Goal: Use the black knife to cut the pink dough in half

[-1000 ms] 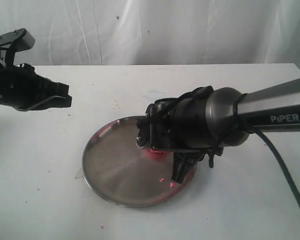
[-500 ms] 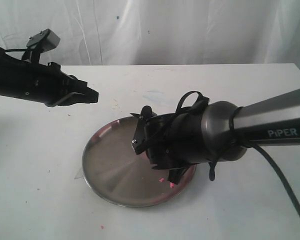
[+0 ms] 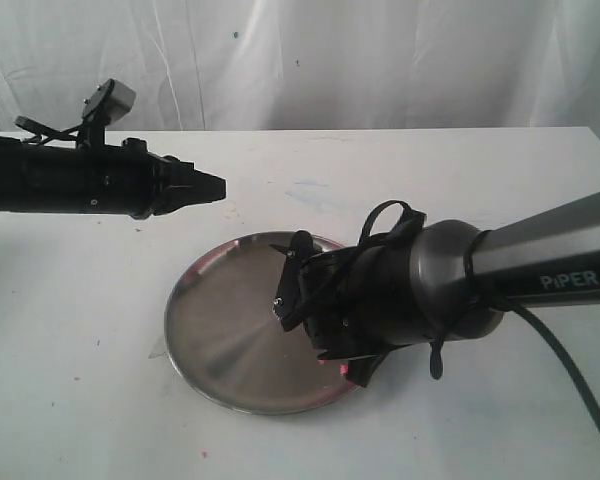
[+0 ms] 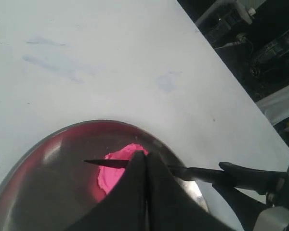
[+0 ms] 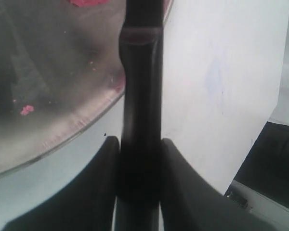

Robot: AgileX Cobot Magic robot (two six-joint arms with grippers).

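Left wrist view: one pink dough (image 4: 116, 167) (one black knife (image 4: 135, 164))

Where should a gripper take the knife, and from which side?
By the straight handle, from its butt end. The right gripper holds the knife that way now, fingers flanking the handle, leaving the pointed blade free over the dough.

Bright, even lighting; soft shadows; blurry, out-of-focus right wrist close-up.

exterior: pink dough hidden behind right hand (image 3: 325, 325) | left wrist: black knife (image 4: 135, 164) mid-blade covered
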